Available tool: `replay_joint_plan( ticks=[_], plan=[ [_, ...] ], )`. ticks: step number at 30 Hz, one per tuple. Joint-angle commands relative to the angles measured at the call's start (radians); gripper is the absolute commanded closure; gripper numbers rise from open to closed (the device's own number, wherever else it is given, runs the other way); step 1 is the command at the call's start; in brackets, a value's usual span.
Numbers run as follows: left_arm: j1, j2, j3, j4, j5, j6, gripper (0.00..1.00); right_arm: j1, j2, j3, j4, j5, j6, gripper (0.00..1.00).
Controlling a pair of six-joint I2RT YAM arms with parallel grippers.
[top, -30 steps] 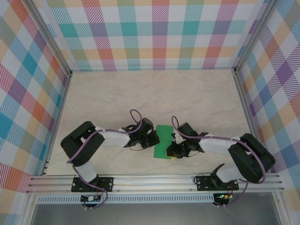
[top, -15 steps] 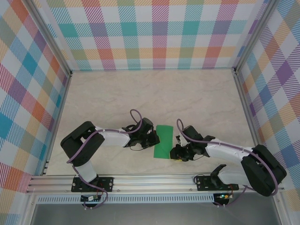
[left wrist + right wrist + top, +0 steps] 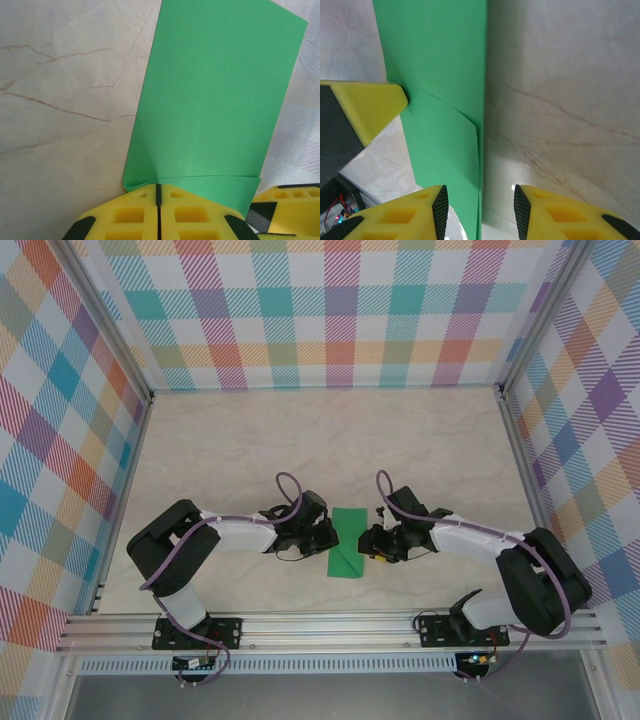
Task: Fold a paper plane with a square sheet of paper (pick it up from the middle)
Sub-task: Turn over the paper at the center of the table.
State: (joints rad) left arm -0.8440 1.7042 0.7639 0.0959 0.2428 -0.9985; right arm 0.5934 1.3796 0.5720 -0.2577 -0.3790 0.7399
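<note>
Where your two arms meet, the square sheet of paper point(image 3: 348, 542) lies on the table, folded to a narrow green rectangle (the left wrist view shows an overlapping flap at its near edge). Your left gripper point(image 3: 328, 535) has its yellow fingers point(image 3: 125, 215) pressed together, their tips right at that flap; I cannot tell whether they pinch it. Your right gripper point(image 3: 375, 543) sits just beside the opposite long edge, its fingers point(image 3: 560, 210) parted with a clear gap and holding nothing. The marbled table point(image 3: 300, 440) stretches away beyond, walled in by checked panels point(image 3: 340, 310).
</note>
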Motion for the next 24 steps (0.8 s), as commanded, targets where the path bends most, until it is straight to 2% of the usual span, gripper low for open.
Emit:
replay_joint_plan(
  ticks=[1,9,16,22,24],
  plan=[
    [-0.006,-0.014,0.011,-0.055,-0.027,0.004,0.93,-0.003,0.036,0.031,0.046,-0.031,0.013,0.58],
    [-0.006,-0.008,0.018,-0.055,-0.025,0.006,0.93,-0.003,0.083,0.025,0.108,-0.094,0.024,0.59],
    [-0.006,-0.03,0.006,-0.012,-0.007,0.0,0.9,-0.002,0.108,0.023,0.15,-0.125,0.021,0.69],
    [-0.006,-0.149,-0.006,-0.046,-0.04,0.006,0.82,-0.003,0.066,0.03,0.118,-0.11,0.004,0.77],
    [-0.007,-0.216,-0.019,-0.093,-0.087,0.006,0.69,-0.003,0.04,0.036,0.083,-0.095,-0.009,0.82]
  ],
)
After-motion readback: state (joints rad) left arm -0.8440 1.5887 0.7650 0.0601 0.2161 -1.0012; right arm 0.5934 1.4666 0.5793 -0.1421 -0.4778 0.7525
